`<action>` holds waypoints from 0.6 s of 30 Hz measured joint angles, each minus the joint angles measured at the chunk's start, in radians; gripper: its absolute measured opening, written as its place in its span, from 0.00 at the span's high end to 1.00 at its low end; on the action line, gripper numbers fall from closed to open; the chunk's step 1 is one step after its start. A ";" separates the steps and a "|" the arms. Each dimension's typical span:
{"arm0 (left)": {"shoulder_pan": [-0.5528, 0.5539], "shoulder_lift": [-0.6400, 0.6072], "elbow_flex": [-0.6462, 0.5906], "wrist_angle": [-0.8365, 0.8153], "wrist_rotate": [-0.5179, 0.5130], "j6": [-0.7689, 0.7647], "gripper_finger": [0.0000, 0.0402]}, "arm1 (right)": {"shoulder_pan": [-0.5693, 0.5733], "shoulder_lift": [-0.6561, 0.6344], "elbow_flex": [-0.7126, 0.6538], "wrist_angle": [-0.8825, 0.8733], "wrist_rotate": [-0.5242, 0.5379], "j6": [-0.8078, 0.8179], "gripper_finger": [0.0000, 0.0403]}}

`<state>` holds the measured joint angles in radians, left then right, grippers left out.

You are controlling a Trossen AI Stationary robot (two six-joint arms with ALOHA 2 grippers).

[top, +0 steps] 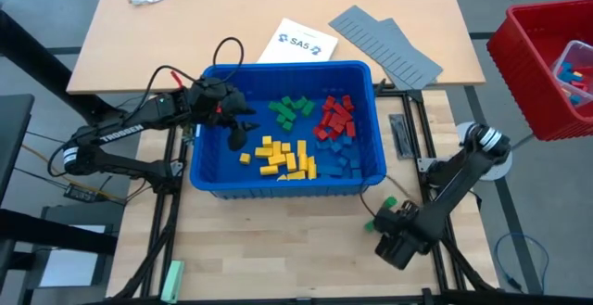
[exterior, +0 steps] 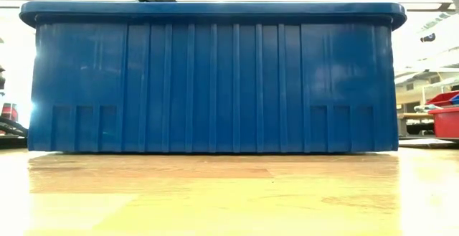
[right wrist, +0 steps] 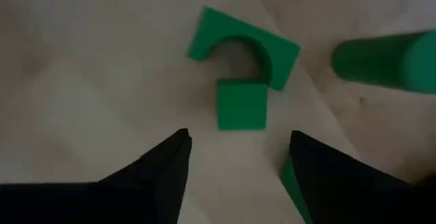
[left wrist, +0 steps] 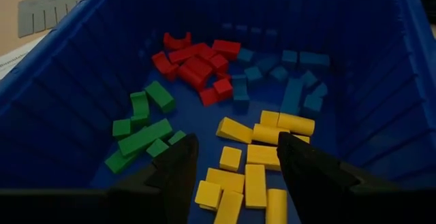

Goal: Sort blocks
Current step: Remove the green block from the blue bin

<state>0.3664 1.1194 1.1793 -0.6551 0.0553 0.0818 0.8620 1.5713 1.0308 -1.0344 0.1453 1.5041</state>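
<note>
the blue bin (top: 287, 171) sits at the centre of the high view on the light wooden table (top: 278, 249). inside it the blocks lie grouped by colour: green blocks (top: 291, 110) at upper centre, red blocks (top: 337, 115) at upper right, blue blocks (top: 341, 152) at lower right, yellow blocks (top: 283, 157) at lower centre.

the left gripper (top: 237, 136) hangs inside the bin at its left side, fingers part open and empty, just left of the yellow group.

the right gripper (top: 387, 220) is outside the bin, at the lower right of the high view, low over the table. its fingers stand apart and hold nothing. in the right wrist view a green arch block (right wrist: 244, 45), a green cube (right wrist: 241, 104) touching it and a green cylinder (right wrist: 385, 62) lie on the table ahead of it.

a red basket (top: 547, 69) occupies the upper right corner.
</note>
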 joint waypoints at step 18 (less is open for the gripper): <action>0.000 0.000 0.000 -0.002 -0.005 0.001 0.47 | -0.461 -0.294 0.434 0.056 0.387 -0.675 0.38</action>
<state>0.3664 1.1194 1.1793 -0.6570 0.0506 0.0833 0.4008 1.2776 1.4651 -0.9786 0.5328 0.8290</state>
